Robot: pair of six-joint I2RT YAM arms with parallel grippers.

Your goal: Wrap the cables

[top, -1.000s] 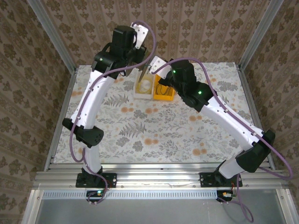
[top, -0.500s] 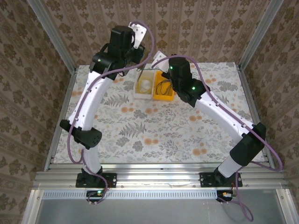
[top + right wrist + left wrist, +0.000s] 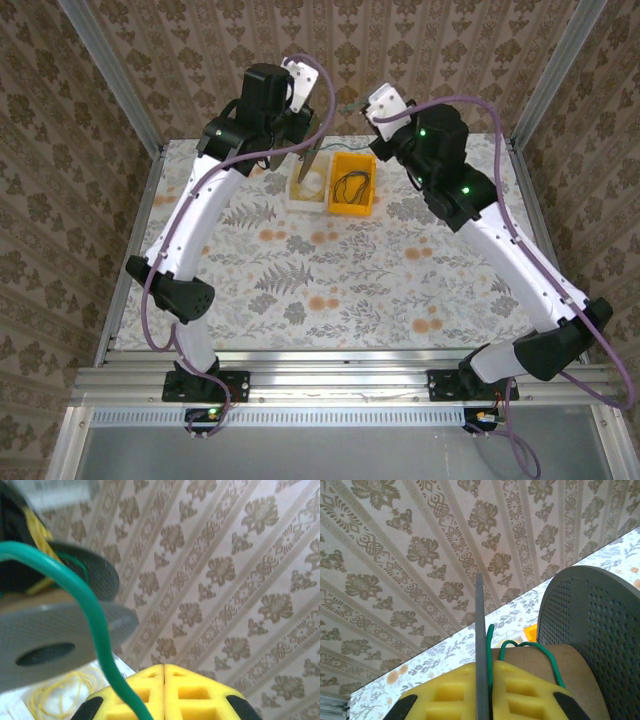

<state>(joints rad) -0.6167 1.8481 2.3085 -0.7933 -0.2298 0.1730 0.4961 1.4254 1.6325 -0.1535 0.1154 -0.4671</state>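
Note:
My left gripper (image 3: 485,680) is shut on the thin grey flange (image 3: 479,625) of a spool, with a green cable (image 3: 493,645) pinched beside it. That cable loops over the cardboard core (image 3: 560,672) next to the perforated flange (image 3: 600,630). From above, the left gripper (image 3: 311,150) hangs over the white bin (image 3: 297,194). My right gripper (image 3: 164,672) is shut, tips together, and the green cable (image 3: 100,630) crosses its left finger up to the spool (image 3: 50,630). The right gripper (image 3: 355,104) is raised behind the bins.
The white bin holds a pale yellow coil (image 3: 312,183), seen also as yellow cable (image 3: 55,690). The orange bin (image 3: 368,160) beside it holds a dark cable coil (image 3: 350,184). Patterned walls and metal posts enclose the floral table (image 3: 330,280).
My right arm has lifted off the orange bin and swung back and to the right. The left gripper has shifted slightly over the white bin.

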